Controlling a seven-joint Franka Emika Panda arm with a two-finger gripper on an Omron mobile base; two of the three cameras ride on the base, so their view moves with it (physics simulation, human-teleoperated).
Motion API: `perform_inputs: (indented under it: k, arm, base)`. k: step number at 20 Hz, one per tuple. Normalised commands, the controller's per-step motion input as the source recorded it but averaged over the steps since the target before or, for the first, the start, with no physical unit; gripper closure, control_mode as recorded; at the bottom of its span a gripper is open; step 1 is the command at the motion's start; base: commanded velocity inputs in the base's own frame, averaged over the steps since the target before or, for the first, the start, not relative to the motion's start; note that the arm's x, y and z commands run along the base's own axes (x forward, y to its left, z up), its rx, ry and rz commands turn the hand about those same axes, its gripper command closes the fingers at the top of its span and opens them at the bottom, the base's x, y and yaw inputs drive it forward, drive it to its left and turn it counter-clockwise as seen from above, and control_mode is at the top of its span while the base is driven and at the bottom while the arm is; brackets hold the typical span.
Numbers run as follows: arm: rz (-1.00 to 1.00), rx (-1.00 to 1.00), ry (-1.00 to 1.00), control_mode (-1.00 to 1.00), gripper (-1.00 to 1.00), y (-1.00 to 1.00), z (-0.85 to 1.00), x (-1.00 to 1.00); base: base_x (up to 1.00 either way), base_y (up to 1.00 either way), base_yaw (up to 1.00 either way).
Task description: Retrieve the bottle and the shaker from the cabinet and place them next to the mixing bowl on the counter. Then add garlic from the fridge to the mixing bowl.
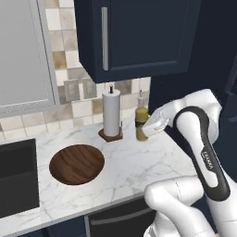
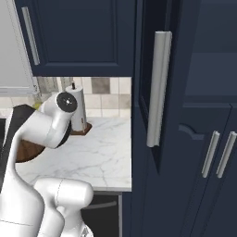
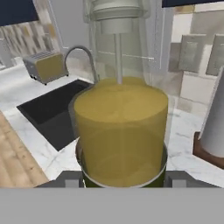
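I'm holding the bottle (image 1: 141, 121) in the pincer (image 3: 122, 181), clamped low on its body, near the counter's (image 1: 139, 162) back edge. It's looking slick, rigid glass, bottom-heavy; gripping mid-body suits better.

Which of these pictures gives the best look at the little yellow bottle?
The hand view: the bottle sits close up between the gripper's fingertips, its yellow oil and clear neck plain. The left base view shows the bottle small, upright beside the paper-towel roll, partly behind the gripper. In the right base view the arm blocks it.
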Motion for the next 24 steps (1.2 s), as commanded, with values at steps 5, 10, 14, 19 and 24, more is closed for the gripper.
perform_inputs:
  k: [5,10,14,19,24]
  arm:
    - [0.15,0.04,0.09,-1.00,1.00,0.45,-0.36,0.18]
    - [0.14,0.00,0.01,-1.00,1.00,0.21,-0.40,0.33]
    - [0.04,0.00,0.00,-1.00,1.00,0.00,-0.38,0.28]
    - [0.02,0.00,0.00,-1.00,1.00,0.00,-0.58,0.26]
    - [0.01,0.00,0.00,-1.00,1.00,0.00,-0.49,0.21]
  base:
    - [0.00,0.00,0.00]
    - [0.00,0.00,0.00]
    - [0.00,0.00,0.00]
    - [0.00,0.00,0.00]
    - [0.00,0.00,0.00]
